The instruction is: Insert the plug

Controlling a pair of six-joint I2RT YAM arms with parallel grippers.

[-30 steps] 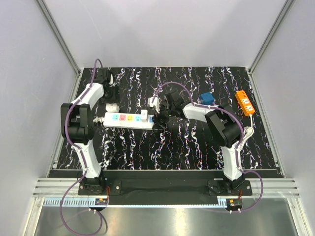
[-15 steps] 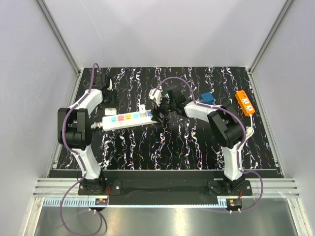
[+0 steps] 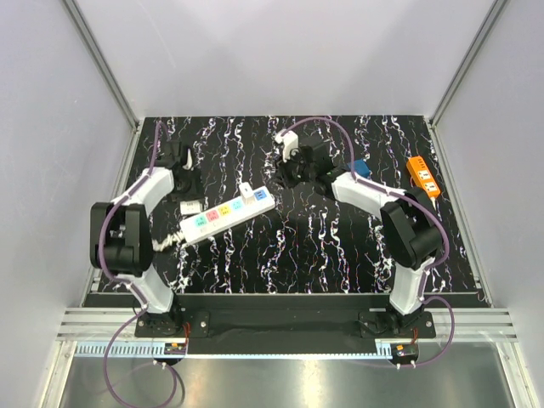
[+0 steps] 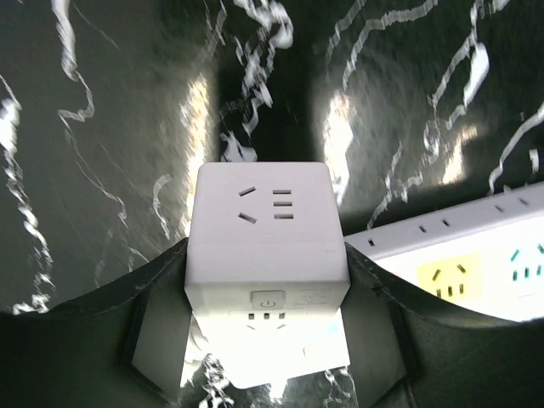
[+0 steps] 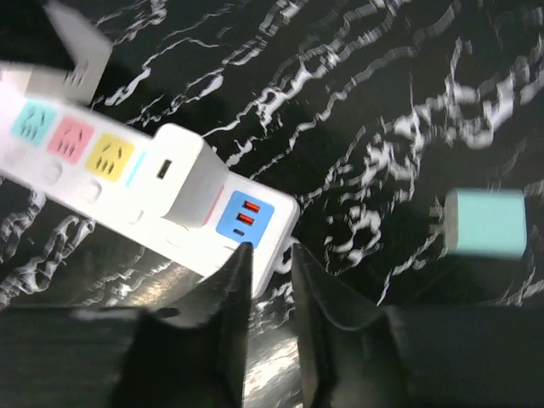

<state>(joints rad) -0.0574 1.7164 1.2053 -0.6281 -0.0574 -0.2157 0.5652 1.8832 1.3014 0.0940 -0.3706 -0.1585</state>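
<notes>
Plug point(image 5: 191, 183): white block, standing on the white power strip point(image 3: 208, 220) in the socket place next to the strip's blue USB end. Whether it is pressed fully home cannot be told.

Strip lies diagonally on the black marbled surface point(image 3: 323, 246), left of centre, USB end toward the far side.

Right gripper point(image 5: 269, 255): above the surface just off the strip's USB end, clear of the plug. Fingers narrow, a slim gap between them, nothing held.

Left gripper point(image 4: 268, 255): at the far left of the surface. Fingers wide, one on each side of a white cube socket point(image 4: 268, 225) held in the air by the strip's cord end. They clamp it.

Teal adapter point(image 5: 484, 223) and orange strip point(image 3: 422, 177) lie well off to the right.
</notes>
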